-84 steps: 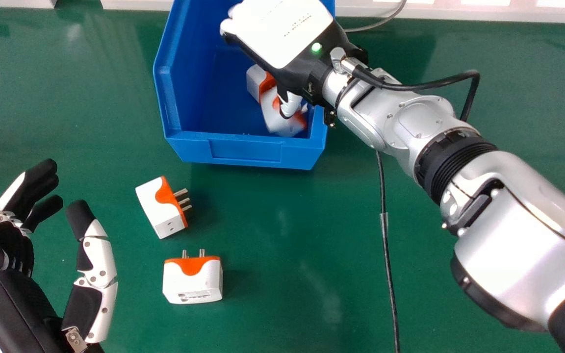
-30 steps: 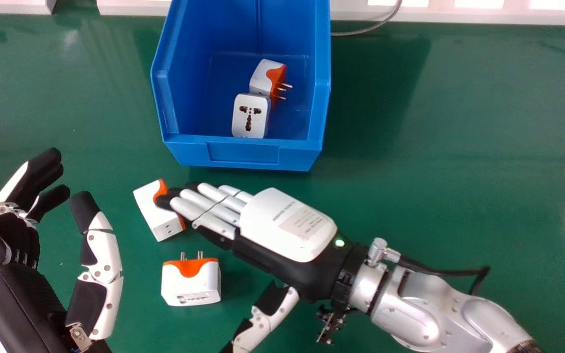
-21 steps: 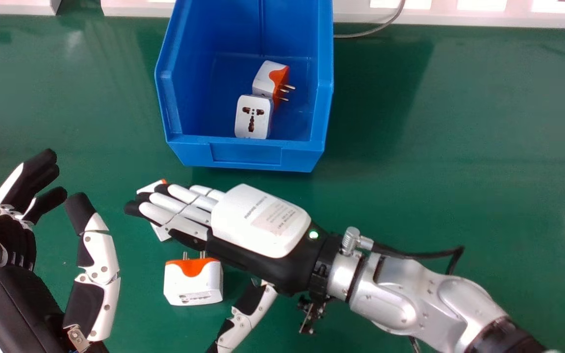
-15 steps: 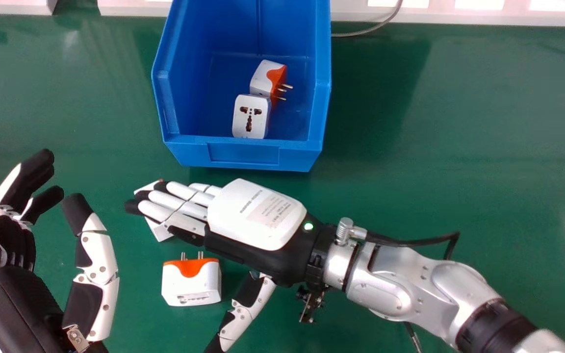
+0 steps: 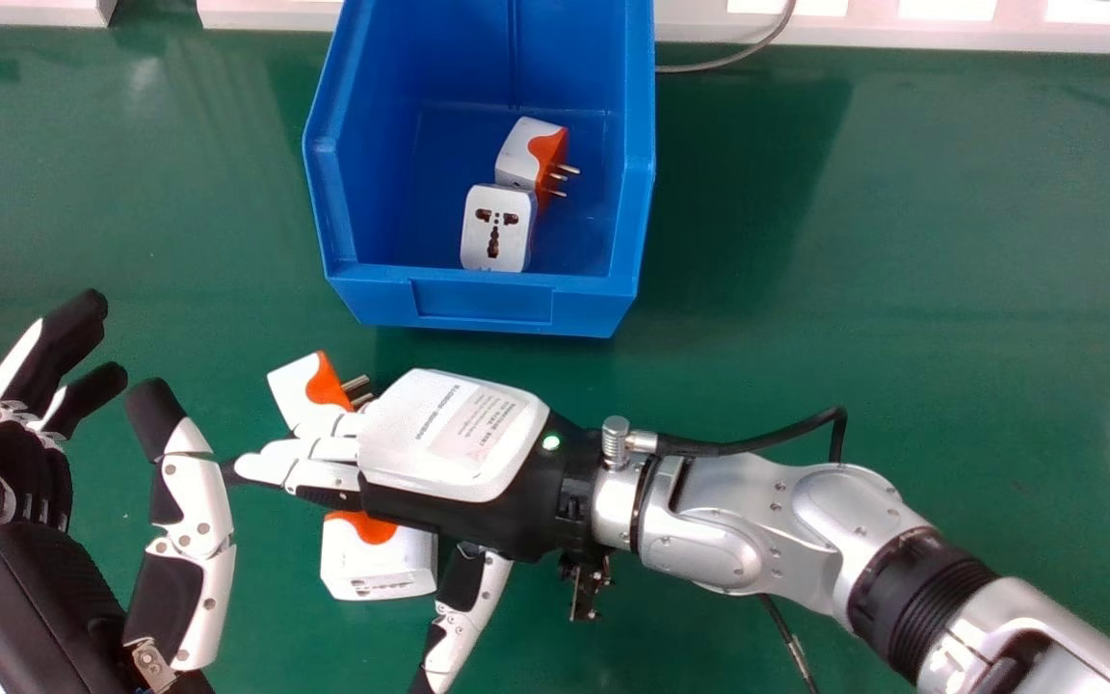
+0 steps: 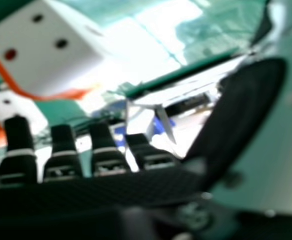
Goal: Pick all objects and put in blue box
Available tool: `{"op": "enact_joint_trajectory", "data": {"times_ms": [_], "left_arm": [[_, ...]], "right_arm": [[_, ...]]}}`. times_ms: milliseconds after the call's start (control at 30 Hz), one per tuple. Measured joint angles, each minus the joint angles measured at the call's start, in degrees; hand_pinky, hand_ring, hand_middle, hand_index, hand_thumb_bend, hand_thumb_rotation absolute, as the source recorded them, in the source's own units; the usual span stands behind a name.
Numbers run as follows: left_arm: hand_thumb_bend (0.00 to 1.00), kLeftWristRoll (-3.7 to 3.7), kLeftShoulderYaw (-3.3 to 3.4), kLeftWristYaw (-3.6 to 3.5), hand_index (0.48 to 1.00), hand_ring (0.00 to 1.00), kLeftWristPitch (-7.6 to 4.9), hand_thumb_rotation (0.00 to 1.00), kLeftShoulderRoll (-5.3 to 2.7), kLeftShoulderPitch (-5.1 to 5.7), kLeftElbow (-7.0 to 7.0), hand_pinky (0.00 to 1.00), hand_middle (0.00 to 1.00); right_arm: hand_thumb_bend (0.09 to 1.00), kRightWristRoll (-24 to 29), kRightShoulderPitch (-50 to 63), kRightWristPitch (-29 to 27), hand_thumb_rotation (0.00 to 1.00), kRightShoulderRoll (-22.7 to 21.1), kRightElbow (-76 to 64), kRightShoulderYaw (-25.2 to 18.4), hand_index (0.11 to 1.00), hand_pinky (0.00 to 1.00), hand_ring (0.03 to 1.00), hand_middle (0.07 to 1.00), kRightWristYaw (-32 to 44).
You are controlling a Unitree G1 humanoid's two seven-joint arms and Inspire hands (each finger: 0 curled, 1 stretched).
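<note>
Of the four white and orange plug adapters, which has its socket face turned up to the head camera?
The adapter lying in the near end of the blue box; it alone shows no orange there.

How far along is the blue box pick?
Roughly halfway. Done: front adapter and rear adapter are in the blue box. In hand: nothing visibly gripped; right hand has its fingers extended over the table. Remaining: nearer loose adapter and farther loose adapter, both outside the box.

Apparently a lab, green worktop [image 5: 902,289], robot arm [image 5: 830,511], black cable [image 5: 728,449]
</note>
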Motion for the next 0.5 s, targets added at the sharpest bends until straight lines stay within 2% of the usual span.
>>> {"op": "enact_joint_trajectory", "data": {"times_ms": [233, 500], "left_arm": [[0.26, 0.09, -0.01, 0.12, 0.729, 0.72, 0.0, 0.0, 0.0, 0.01, -0.02, 0.66, 0.71], [0.26, 0.27, -0.16, 0.13, 0.732, 0.72, 0.08, 0.0, -0.01, 0.04, -0.55, 0.66, 0.72]], "right_arm": [[1.0, -0.1, 0.0, 0.6, 0.44, 0.2, 0.1, 1.5, 0.864, 0.64, 0.797, 0.821, 1.9], [1.0, 0.0, 0.0, 1.0, 0.43, 0.2, 0.1, 1.8, 0.866, 0.66, 0.795, 0.808, 2.8]]}}
